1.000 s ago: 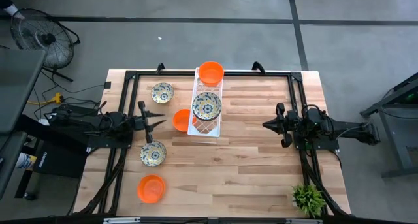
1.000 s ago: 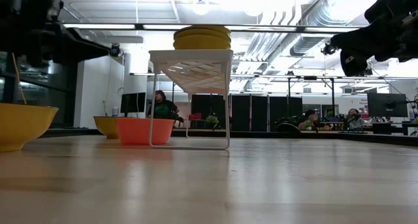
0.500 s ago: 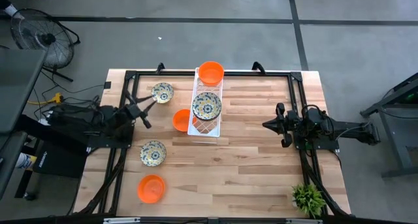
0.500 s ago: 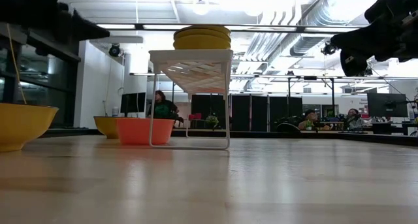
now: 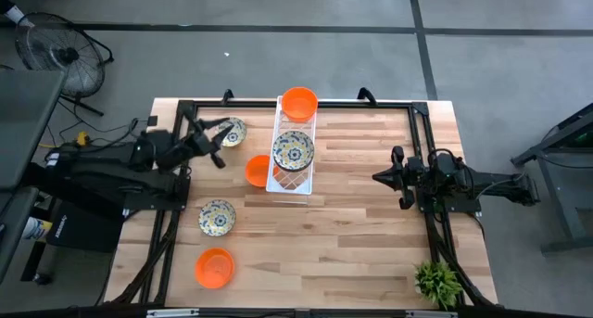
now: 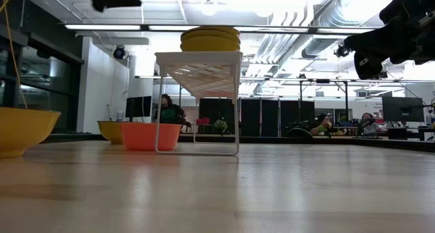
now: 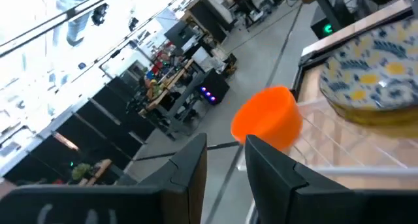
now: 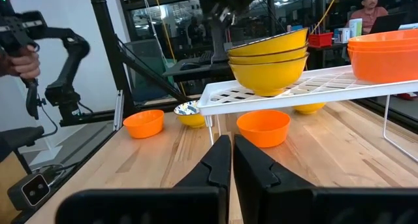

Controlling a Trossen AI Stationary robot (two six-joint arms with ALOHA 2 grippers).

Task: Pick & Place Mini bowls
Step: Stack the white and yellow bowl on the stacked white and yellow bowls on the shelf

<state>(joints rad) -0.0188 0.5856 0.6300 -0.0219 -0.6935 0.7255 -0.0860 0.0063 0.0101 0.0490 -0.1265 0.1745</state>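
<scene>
In the high view a white lattice tray carries a stack of orange bowls at its far end and a stack of floral bowls at its middle. On the table rest an orange bowl beside the tray, a floral bowl, another floral bowl and an orange bowl. My left gripper hangs in the air beside the far-left floral bowl, held level and slightly open. My right gripper waits shut over the table's right side.
A small green plant stands at the near right corner. Black frame rails run along the table's left, far and right sides. Bare wood lies between the tray and the right arm and along the near edge.
My left gripper has swung from beside the near floral bowl toward the table's far edge, to the far-left floral bowl. It has also risen, climbing to the top of the low view. No bowl has moved.
</scene>
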